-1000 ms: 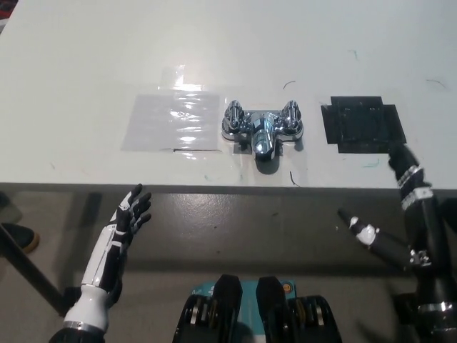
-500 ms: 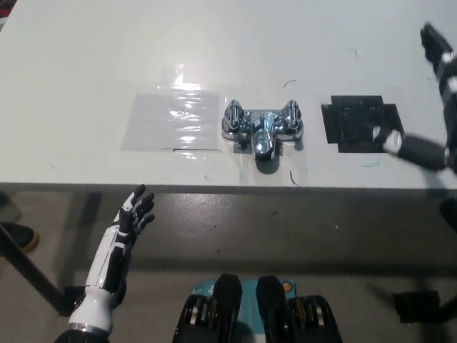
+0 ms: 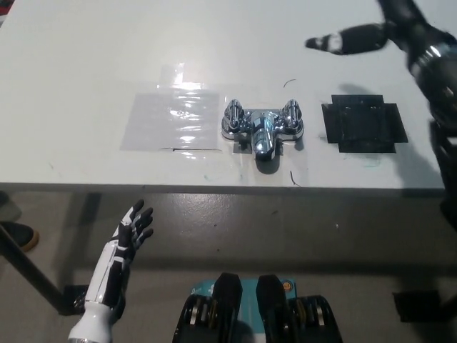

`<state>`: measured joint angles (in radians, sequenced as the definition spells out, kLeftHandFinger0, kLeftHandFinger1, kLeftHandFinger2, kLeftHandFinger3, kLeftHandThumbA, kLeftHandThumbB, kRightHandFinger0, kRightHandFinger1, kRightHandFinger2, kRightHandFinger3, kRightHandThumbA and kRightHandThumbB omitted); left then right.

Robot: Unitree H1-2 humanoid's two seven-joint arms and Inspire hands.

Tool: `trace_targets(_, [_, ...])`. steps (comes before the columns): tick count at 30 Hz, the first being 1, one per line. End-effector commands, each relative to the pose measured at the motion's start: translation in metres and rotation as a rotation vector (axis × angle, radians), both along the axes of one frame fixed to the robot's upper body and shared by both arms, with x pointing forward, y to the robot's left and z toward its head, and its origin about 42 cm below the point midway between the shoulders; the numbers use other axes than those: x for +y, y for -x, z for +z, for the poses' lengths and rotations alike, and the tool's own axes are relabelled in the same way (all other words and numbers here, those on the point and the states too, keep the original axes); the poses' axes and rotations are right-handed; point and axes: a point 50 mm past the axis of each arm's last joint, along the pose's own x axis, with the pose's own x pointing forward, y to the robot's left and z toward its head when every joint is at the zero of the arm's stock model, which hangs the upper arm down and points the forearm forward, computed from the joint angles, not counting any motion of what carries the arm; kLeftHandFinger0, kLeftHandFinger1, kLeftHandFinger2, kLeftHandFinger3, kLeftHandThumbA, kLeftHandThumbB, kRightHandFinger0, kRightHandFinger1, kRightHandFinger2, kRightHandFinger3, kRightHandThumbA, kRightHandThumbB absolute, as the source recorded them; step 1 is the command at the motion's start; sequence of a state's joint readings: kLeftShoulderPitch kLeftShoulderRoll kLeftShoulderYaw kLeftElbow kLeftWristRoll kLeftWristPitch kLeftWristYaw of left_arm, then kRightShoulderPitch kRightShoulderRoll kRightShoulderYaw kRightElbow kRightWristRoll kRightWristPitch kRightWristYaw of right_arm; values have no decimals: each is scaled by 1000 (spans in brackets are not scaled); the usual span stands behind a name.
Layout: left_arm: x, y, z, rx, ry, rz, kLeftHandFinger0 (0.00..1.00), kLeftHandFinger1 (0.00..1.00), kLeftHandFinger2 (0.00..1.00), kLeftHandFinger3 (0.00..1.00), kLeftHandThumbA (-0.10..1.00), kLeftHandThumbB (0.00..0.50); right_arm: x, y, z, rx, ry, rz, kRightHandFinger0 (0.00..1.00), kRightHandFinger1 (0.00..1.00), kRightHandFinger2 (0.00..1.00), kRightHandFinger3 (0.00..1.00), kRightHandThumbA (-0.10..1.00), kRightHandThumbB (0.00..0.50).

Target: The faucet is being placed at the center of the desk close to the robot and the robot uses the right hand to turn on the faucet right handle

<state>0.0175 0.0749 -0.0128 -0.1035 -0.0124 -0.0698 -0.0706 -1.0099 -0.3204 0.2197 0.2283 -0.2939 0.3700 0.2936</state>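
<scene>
We see the chrome faucet (image 3: 262,128) standing on the white counter (image 3: 86,64), about the middle of its width and close to the near edge, with its spout (image 3: 263,145) pointing toward the robot. Its right handle (image 3: 290,114) and left handle (image 3: 234,114) stand upright on either side of the spout, and nothing touches either of them.

The black right hand (image 3: 389,30) hangs above the far right part of the counter, well apart from the faucet and farther back than it. It grasps nothing. A finger (image 3: 341,41) with a pale tip juts out toward the middle of the counter, away from the palm, so we read the hand as released (its upper part is cut off by the picture's top edge and is somewhat blurred). The black forearm runs down along the right edge of the view.

A patch of black tape (image 3: 364,123) lies flat on the counter to the right of the faucet, near it but not touching. On the other side, a sheet of clear glossy film (image 3: 171,120) is stuck flat to the surface, its edge just beside the left handle.

The white left hand (image 3: 133,227) rests low at the lower left, below the counter's near edge and over the floor. Its fingers are spread and it is empty.
</scene>
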Motion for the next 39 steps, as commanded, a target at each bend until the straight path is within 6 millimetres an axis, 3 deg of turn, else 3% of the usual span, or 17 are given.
trace_targets(1, [-3, 4, 4, -79, -28, -32, 1000, 1000, 1000, 1000, 1000, 97, 37, -30, 54, 130, 310, -25, 1000, 1000, 1000, 1000, 1000, 303])
trace_targets(7, [-5, 5, 2, -55, -16, -37, 1000, 1000, 1000, 1000, 1000, 135, 68, -55, 58, 234, 423, -61, 1000, 1000, 1000, 1000, 1000, 314])
trace_targets(11, [-6, 7, -1, -50, -15, -41, 1000, 1000, 1000, 1000, 992, 112, 86, -74, 56, 342, 472, -132, 1000, 1000, 1000, 1000, 1000, 305])
trace_targets(13, [-5, 7, -1, -51, -19, -45, 1000, 1000, 1000, 1000, 989, 103, 90, -77, 56, 375, 501, -153, 1000, 1000, 1000, 1000, 1000, 281])
trace_targets(16, [-5, 6, 0, -61, -20, -44, 1000, 1000, 1000, 1000, 988, 102, 95, -80, 62, 434, 621, -99, 1000, 1000, 1000, 1000, 1000, 187])
trace_targets(18, [-3, 8, -1, -59, -21, -41, 1000, 1000, 1000, 1000, 991, 113, 99, -81, 62, 439, 638, -120, 1000, 1000, 1000, 1000, 1000, 180])
trace_targets(23, [-3, 6, 2, -61, -30, -43, 1000, 1000, 1000, 1000, 1000, 114, 96, -83, 68, 447, 682, -153, 1000, 1000, 1000, 1000, 1000, 199])
trace_targets(25, [-3, 6, 2, -66, -36, -42, 1000, 1000, 1000, 1000, 1000, 108, 96, -84, 68, 427, 708, -196, 1000, 1000, 1000, 1000, 1000, 238])
trace_targets(29, [-2, 6, 2, -60, -33, -45, 1000, 1000, 1000, 1000, 1000, 111, 93, -86, 59, 436, 703, -184, 1000, 1000, 1000, 1000, 1000, 228])
trace_targets(33, [-2, 11, 0, -48, -30, -41, 1000, 1000, 1000, 1000, 989, 121, 93, -86, 46, 485, 688, -126, 1000, 1000, 1000, 1000, 1000, 167])
trace_targets(39, [-3, 9, 3, -55, -38, -42, 1000, 1000, 1000, 1000, 987, 115, 89, -86, 39, 538, 677, -114, 1000, 1000, 1000, 1000, 1000, 171])
